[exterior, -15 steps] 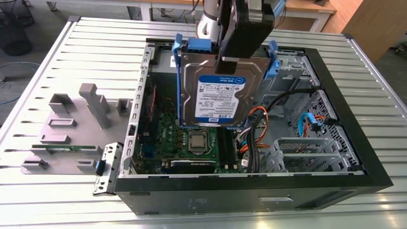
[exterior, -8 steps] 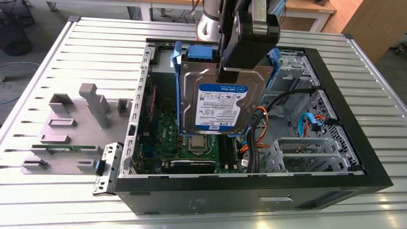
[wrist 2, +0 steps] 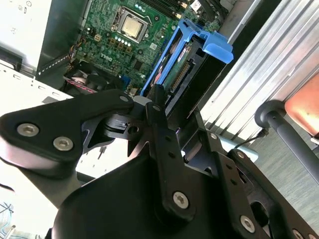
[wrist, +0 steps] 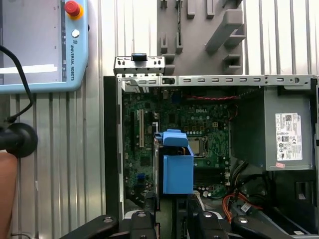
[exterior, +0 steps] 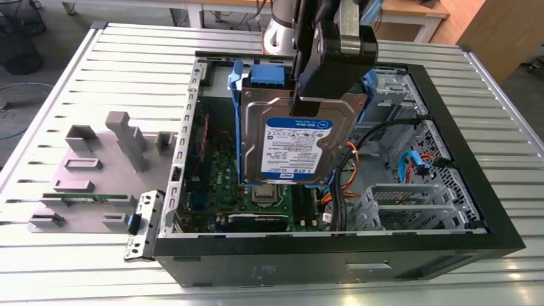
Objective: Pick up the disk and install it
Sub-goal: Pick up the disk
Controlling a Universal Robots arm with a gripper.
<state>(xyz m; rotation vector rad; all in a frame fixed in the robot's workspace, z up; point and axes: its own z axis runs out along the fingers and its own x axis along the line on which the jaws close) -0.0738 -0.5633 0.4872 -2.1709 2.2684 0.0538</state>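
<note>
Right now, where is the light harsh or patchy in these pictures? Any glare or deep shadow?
Exterior view: even light, a dull sheen on the disk held in the gripper. Second wrist view: a patch beside the gripper is washed out white. First wrist view: a bright band of glare on the pendant's screen; deep shadow in the computer case by the orange cables.

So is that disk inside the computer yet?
Out: the tool holds the disk on edge, lifted over the open case.

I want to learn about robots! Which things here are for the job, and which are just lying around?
For the job: disk, gripper holding it, open computer case.
Lying about: gray holder tray, green circuit strip, teach pendant.
</note>
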